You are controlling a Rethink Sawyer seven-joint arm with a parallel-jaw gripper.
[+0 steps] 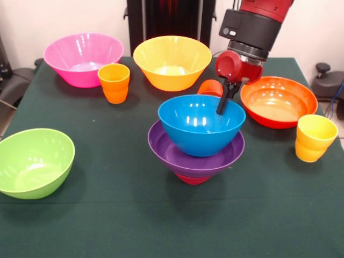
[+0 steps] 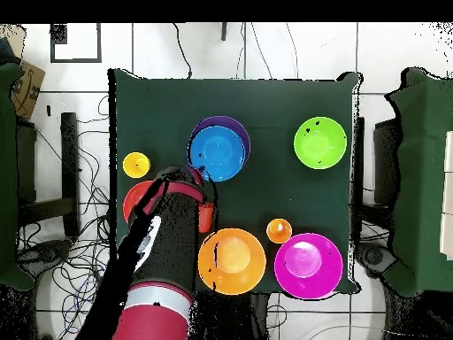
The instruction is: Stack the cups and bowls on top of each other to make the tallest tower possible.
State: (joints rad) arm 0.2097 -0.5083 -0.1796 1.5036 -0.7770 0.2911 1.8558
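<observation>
At table centre:
Tower: blue bowl point(image 1: 200, 124) held just above purple bowl point(image 1: 195, 155), which sits on a small red bowl point(image 1: 192, 179) that looks upside down.
Gripper point(image 1: 223, 103): black fingers dipping over blue bowl's far rim; closed on it.
Red-orange cup point(image 1: 210, 87): just behind tower, partly hidden by gripper.
Orange-red bowl point(image 1: 278, 101): beside tower, near yellow cup point(image 1: 314, 138).
Far edge: pink bowl point(image 1: 83, 58), orange cup point(image 1: 114, 82), yellow bowl point(image 1: 172, 62).
Green bowl point(image 1: 33, 162): well apart, alone.
Table point(image 1: 107, 226): green cloth.
</observation>
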